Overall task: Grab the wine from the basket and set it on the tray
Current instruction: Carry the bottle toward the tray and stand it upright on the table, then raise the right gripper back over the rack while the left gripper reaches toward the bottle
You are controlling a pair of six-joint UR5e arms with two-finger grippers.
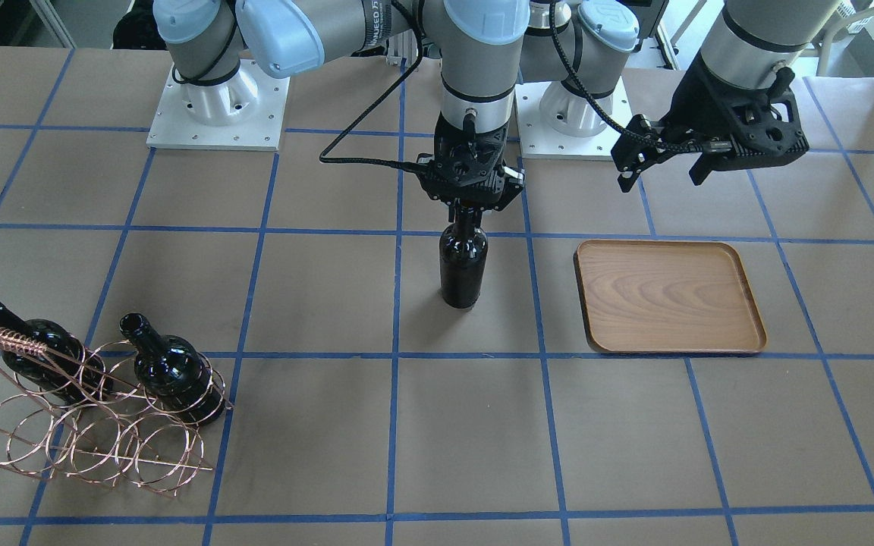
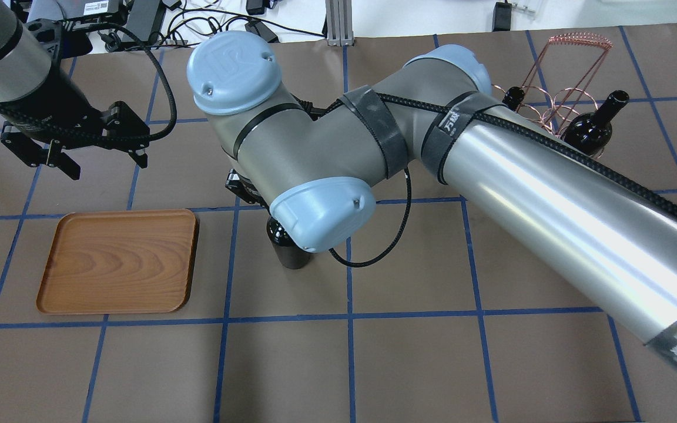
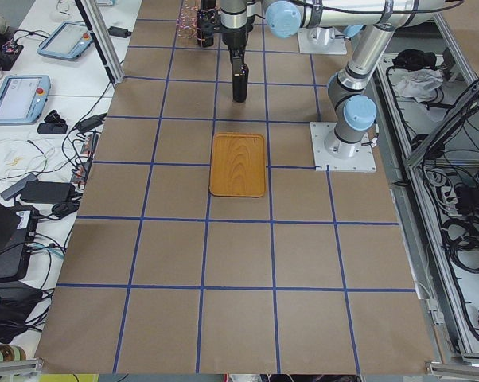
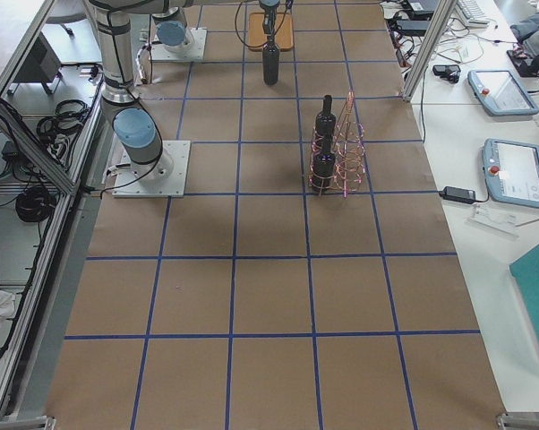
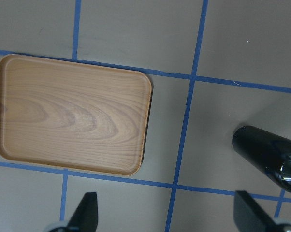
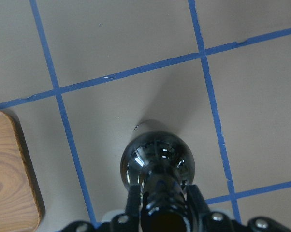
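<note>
I log one wine bottle (image 1: 463,265) out of the basket (image 1: 1,336), neck in the opening right gripper (image 1: 470,203) at centre frame, not yet on the tray (image 1: 668,297); left gripper (image 1: 662,171) fingers apart.

Table (image 1: 528,318) between bottle (image 1: 463,265) and tray (image 1: 668,297) is lying bare; nothing is blocking that lane. Tray top is sitting bare too. Left gripper (image 1: 661,179) is hanging raised near the tray, jaws apart, crowding the space above. Right gripper (image 1: 469,206) is opening around the bottle's neck. Opposite side, basket (image 1: 88,425) is standing well apart.
</note>
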